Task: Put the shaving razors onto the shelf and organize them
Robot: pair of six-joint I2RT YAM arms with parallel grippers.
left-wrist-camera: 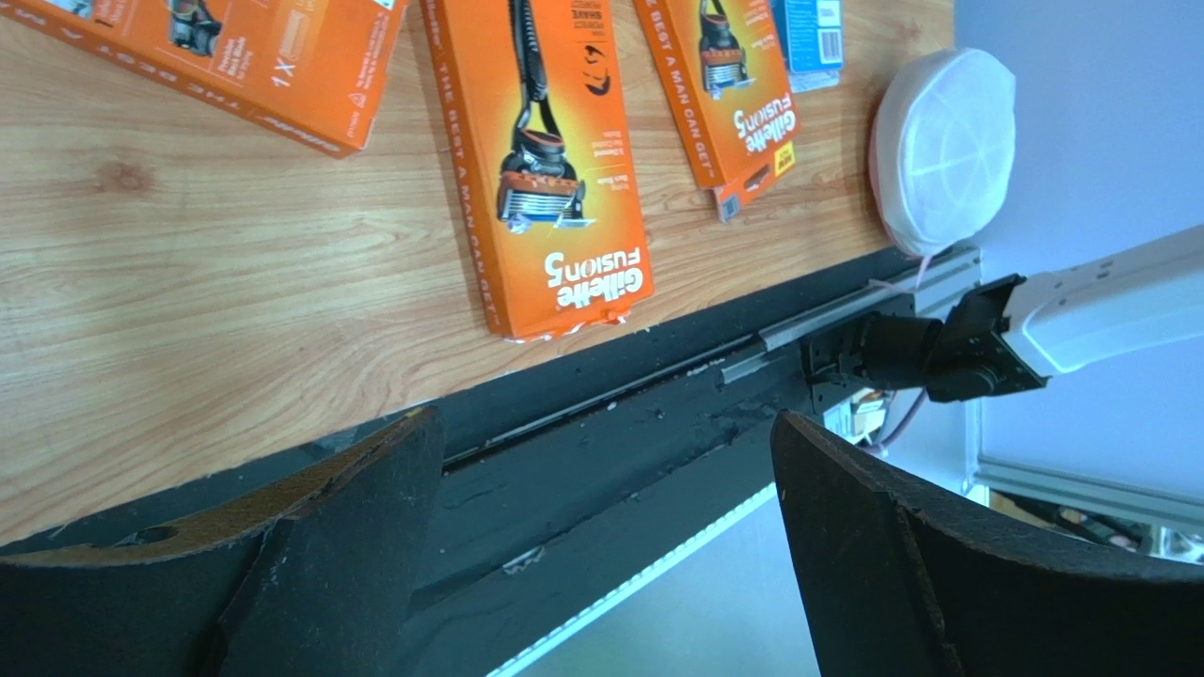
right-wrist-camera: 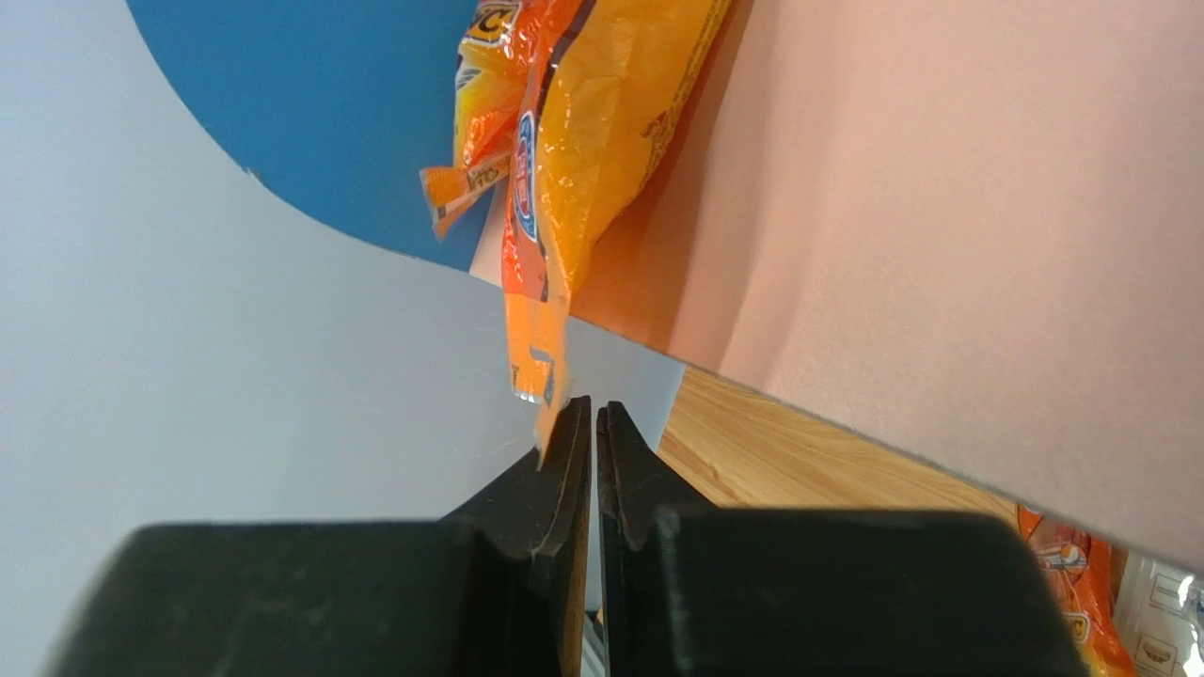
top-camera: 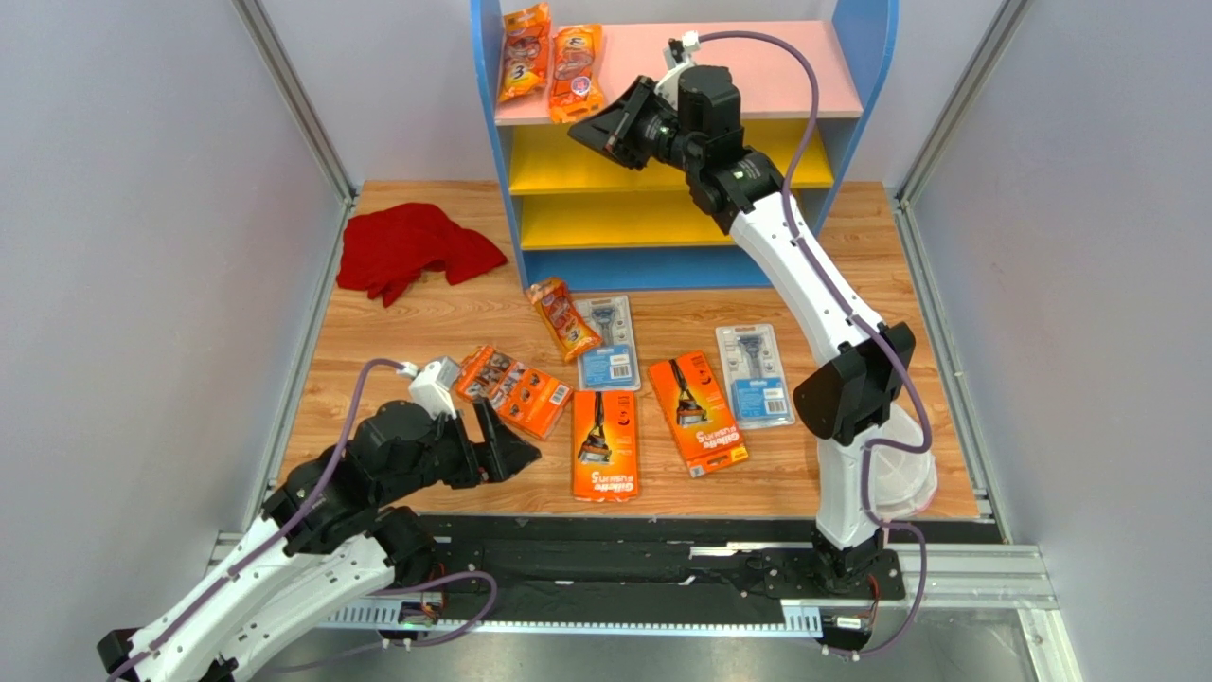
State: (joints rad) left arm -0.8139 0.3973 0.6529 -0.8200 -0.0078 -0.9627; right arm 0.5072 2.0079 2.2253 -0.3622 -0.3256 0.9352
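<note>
The shelf (top-camera: 842,78) stands at the back, with a pink top board (right-wrist-camera: 961,212). Two orange razor bags (top-camera: 524,53) (top-camera: 575,71) lie on the top board at its left end. My right gripper (top-camera: 581,134) (right-wrist-camera: 594,409) is shut at the board's front edge, its tip beside the lower tail of the nearer bag (right-wrist-camera: 594,127); the tail runs behind one finger, not between them. On the table lie an orange bag (top-camera: 564,318), two grey-blue blister cards (top-camera: 608,345) (top-camera: 754,374), two orange cards (top-camera: 605,445) (top-camera: 699,412) and an orange box (top-camera: 511,390). My left gripper (top-camera: 509,444) (left-wrist-camera: 605,423) is open and empty.
A red cloth (top-camera: 416,249) lies at the back left of the table. A round white lidded dish (left-wrist-camera: 943,148) sits at the front right by the right arm's base. The two yellow lower boards (top-camera: 626,220) hold nothing. Grey walls close both sides.
</note>
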